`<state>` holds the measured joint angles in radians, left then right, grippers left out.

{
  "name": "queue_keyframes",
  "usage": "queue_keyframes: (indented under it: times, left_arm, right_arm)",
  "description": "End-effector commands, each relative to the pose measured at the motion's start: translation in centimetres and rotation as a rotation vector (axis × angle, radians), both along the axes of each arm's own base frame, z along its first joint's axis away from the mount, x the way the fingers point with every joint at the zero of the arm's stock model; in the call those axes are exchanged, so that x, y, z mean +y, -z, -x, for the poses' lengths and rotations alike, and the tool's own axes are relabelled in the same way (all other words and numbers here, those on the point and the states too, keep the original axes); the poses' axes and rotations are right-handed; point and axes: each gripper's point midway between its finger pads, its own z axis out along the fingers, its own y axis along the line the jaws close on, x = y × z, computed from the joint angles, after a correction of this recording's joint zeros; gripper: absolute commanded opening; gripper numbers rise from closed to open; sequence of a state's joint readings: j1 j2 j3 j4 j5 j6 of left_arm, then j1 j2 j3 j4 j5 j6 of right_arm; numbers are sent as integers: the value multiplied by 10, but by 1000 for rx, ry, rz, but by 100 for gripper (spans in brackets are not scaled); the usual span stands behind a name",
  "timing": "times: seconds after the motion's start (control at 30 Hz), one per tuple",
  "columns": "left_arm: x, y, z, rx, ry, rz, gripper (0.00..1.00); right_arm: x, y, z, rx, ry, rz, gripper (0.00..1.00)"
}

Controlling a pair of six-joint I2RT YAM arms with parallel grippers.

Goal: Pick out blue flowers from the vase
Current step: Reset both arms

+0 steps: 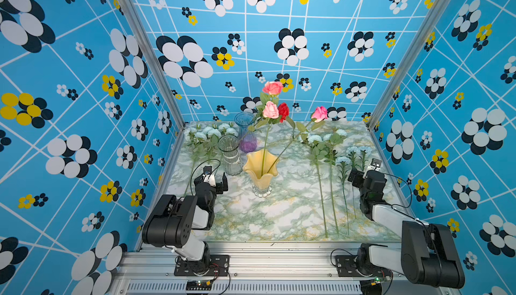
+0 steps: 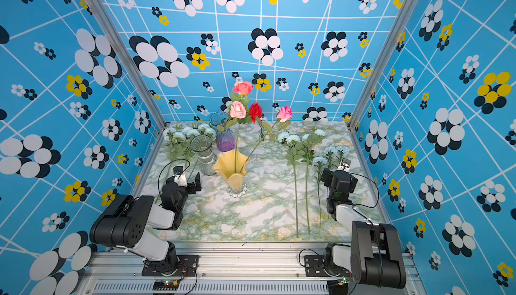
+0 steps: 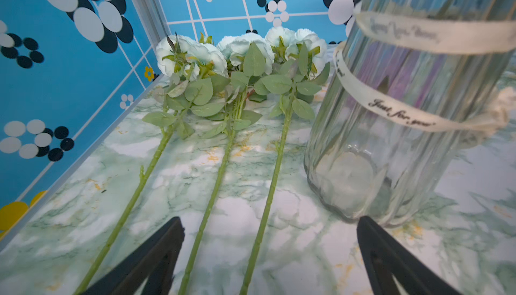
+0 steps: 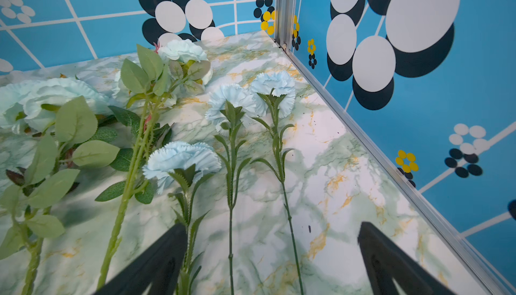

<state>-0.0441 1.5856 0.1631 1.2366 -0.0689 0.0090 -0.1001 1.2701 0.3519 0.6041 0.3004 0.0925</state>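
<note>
Eight stems of blue flowers (image 1: 212, 133), by my count, all lay flat on the bench (image 1: 279, 215), none in the yellow vase (image 1: 261, 168).

- Left group: three large blooms (image 3: 243, 50) at the far-left corner, stems running back toward the near edge along the left edge.
- Right group: two large leafy stems (image 1: 315, 139) and three carnation types (image 4: 181, 159) by the right edge. Same axis, heads to the far edge and stem ends to the near edge.
- Left gripper (image 1: 213, 180) hovered over the stem ends of the left group, jaws spread wide and holding nothing. The wrist view showed two stems running between its fingers (image 3: 167, 240) but not pinched.
- Right gripper (image 1: 363, 170) was also wide apart and empty, over the carnation stems (image 4: 231, 223) near the right edge.
- Each arm was nearer its own group. The stems ran roughly along each gripper's line of sight, so the jaws already straddled them crosswise.

Containers:
- The yellow vase, mid-bench, held three pink roses (image 1: 272, 87) and a red rose (image 1: 283, 110) only.
- Clear glass vase (image 1: 229, 155), ribbon-tied, looked empty, standing just beside the left group.
- Purple vase (image 1: 245, 134) behind it also looked empty.

Judgement: the picking looked not yet done, with everything blue left to pick up.
</note>
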Motion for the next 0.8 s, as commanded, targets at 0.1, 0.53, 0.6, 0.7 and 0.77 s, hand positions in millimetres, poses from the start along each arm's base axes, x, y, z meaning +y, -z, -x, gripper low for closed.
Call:
queue_keyframes:
  times: [0.1, 0.53, 0.6, 0.7, 0.77]
  left_arm:
    - [-10, -29, -15, -96, 65, 10, 100]
    - [10, -24, -30, -19, -62, 10, 100]
    - [7, -22, -36, 14, -46, 4, 100]
    - [-1, -19, -41, 48, 1, 3, 100]
    - [-1, -19, -40, 43, -1, -1, 100]
  right_arm:
    - [34, -12, -8, -129, -188, -91, 99]
    - [70, 19, -41, -20, -331, -37, 99]
    - [72, 22, -44, 6, -341, -38, 99]
    - [70, 22, -45, 10, -327, -41, 99]
    - [70, 23, -45, 10, -328, -40, 99]
